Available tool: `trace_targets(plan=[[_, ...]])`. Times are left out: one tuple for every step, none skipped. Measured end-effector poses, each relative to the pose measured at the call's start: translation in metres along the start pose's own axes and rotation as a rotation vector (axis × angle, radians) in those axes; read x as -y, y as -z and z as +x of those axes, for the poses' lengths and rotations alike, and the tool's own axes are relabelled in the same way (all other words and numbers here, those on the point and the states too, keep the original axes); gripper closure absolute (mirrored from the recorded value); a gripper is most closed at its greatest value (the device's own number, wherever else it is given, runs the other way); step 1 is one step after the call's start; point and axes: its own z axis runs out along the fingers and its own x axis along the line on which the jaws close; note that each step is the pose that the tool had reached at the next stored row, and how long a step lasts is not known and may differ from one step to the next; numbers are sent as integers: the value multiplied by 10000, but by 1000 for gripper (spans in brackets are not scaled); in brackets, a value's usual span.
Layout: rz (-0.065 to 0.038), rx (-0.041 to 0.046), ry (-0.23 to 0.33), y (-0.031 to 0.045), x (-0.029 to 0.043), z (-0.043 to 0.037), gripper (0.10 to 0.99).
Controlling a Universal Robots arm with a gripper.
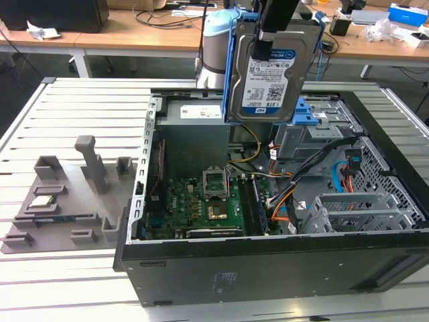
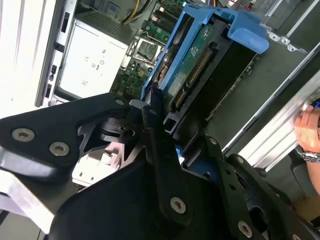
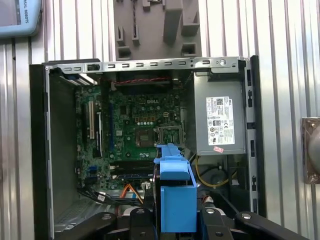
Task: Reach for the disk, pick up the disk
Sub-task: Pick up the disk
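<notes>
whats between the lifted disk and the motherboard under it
Nothing solid: in the exterior view the disk, shut in the gripper, hangs upright above the open computer case; only open air separates its lower edge from the motherboard.

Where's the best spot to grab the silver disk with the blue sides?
Probably by its top edge, coming straight down from above. The disk hangs upright above the open computer case, label facing the exterior camera, and the gripper already clamps that edge there. The flat faces give the fingers something broad to squeeze, and the blue side rails stay free on either side.
</notes>
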Motion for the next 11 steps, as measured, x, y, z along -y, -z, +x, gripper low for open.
trace_targets(plan=[[1,0,0,-1,1,28,722],[0,0,0,-1,2,47,722],[0,-1,0,-1,3,62,722],[0,-1,0,-2,4,82,722],[1,1,0,-3,5,102,722],[0,0,0,-3,7,153,722],[0,-1,0,-3,8,173,722],[0,-1,1,-4,9,191,722],[0,0,1,-5,10,212,722],[0,0,0,-5,10,229,722],[0,0,0,-6,11,247,722]])
